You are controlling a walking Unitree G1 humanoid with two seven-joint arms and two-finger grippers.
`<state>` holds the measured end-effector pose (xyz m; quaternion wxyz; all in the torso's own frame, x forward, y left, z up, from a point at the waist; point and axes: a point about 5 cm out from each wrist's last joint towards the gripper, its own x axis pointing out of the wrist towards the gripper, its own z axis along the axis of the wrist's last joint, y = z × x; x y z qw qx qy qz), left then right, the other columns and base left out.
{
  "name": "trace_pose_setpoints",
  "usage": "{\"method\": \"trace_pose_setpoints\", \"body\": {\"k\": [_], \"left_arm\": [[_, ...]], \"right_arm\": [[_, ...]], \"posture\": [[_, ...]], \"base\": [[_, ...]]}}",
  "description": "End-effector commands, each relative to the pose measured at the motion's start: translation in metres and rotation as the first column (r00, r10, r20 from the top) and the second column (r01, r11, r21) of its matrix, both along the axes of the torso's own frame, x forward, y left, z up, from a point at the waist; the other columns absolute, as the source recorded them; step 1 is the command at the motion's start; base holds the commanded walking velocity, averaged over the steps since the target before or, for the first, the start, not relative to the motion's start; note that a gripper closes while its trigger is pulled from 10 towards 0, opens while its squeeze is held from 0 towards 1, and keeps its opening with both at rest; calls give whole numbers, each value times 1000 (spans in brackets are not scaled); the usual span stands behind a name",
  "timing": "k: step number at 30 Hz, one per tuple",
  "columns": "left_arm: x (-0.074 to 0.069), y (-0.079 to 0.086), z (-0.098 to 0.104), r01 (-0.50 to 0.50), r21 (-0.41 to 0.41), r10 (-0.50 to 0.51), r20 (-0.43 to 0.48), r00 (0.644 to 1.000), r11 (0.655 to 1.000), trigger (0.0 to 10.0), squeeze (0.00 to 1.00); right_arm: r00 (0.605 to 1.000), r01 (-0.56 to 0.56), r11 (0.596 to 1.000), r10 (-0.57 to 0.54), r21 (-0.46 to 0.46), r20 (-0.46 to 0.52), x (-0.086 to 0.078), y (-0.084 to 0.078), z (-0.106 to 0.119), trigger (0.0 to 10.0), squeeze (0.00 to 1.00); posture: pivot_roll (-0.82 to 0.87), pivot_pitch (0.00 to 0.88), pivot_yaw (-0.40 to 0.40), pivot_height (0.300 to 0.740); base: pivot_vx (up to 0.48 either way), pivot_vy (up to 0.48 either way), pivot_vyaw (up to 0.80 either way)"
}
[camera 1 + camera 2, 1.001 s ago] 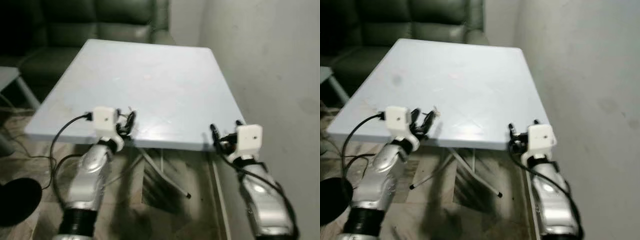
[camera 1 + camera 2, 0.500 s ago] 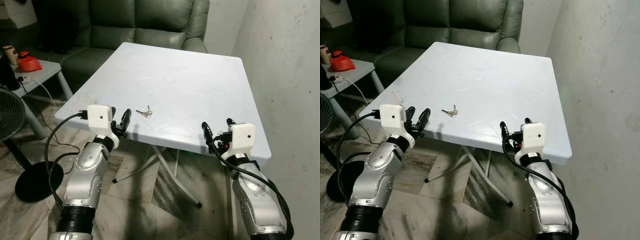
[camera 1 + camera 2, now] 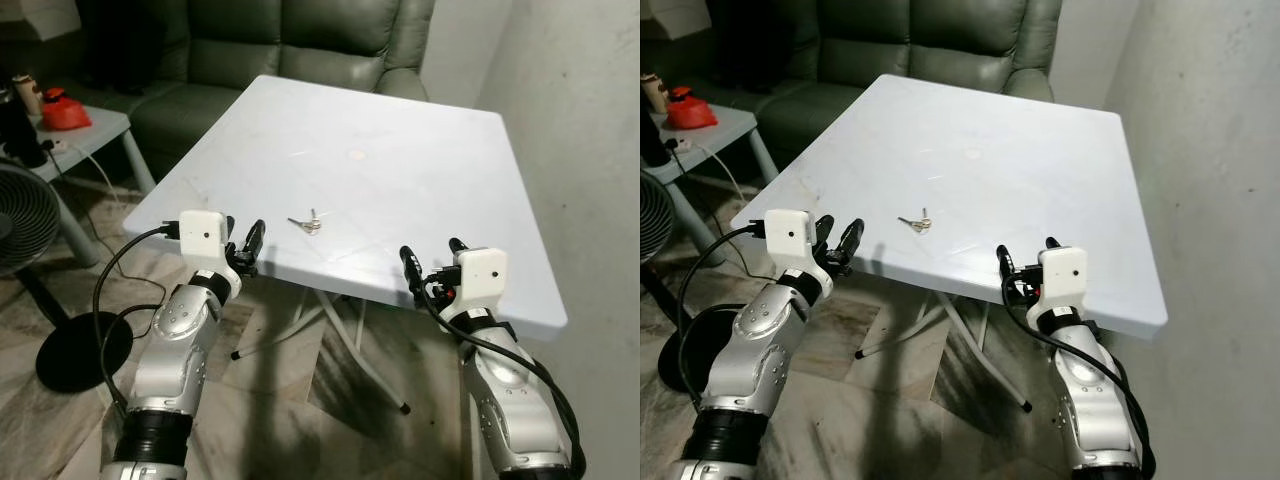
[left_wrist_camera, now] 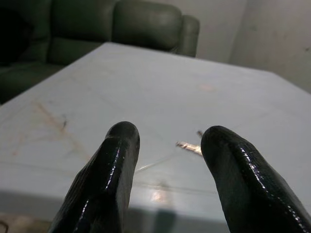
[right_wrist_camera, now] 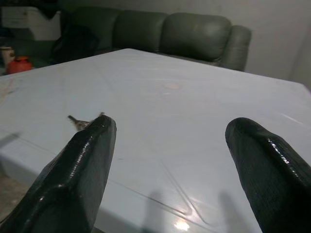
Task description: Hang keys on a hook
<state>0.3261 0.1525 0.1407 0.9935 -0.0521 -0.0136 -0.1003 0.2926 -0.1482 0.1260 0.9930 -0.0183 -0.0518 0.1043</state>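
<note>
A small bunch of metal keys (image 3: pixel 306 222) lies flat on the white table (image 3: pixel 400 150), a little in from its near edge. The keys (image 4: pixel 190 145) also show past my left fingertips in the left wrist view. My left gripper (image 3: pixel 242 240) hovers open at the table's near left edge, a short way left of the keys, with nothing in it. At the near right edge my right gripper (image 3: pixel 430 262) is open too and holds nothing; the keys (image 5: pixel 80 121) peek out beside one of its fingers (image 5: pixel 77 170).
A dark green sofa (image 3: pixel 300 40) stands behind the table. A bare wall (image 3: pixel 580 150) runs along the right. On the left are a side table (image 3: pixel 80 130) with a red object (image 3: pixel 62 112), and a standing fan (image 3: pixel 25 215) with its round base on the floor.
The camera has shifted and the picture has sharpened from the blur a second ago. Both grippers keep the same open pose at the table's near edge; the keys have not moved.
</note>
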Motion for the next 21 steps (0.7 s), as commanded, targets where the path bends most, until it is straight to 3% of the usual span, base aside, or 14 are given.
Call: {"method": "trace_pose_setpoints", "body": {"k": [1, 3, 17, 21], "left_arm": [[1, -8, 1, 21, -5, -21, -3, 1000, 1000, 10000, 0], [1, -8, 1, 20, -6, -20, -1, 1000, 1000, 10000, 0], [2, -8, 0, 16, -13, -16, -8, 1000, 1000, 10000, 0], [2, -8, 0, 18, -11, -18, -8, 1000, 1000, 10000, 0]], "right_arm": [[1000, 18, 1000, -18, -1, 8, -1, -7, 1, 10000, 0], [1000, 16, 1000, -16, -3, 7, -1, -7, 1, 10000, 0], [1000, -1, 1000, 1, -5, 3, -1, -6, 1, 10000, 0], [1000, -4, 1000, 4, -6, 4, 0, -5, 1, 10000, 0]], "posture": [[-98, 0, -48, 740], [-98, 0, -48, 740], [-97, 0, -53, 740], [-99, 0, -52, 740]], "base": [[0, 0, 0], [0, 416, 0], [0, 29, 0], [0, 455, 0]]}}
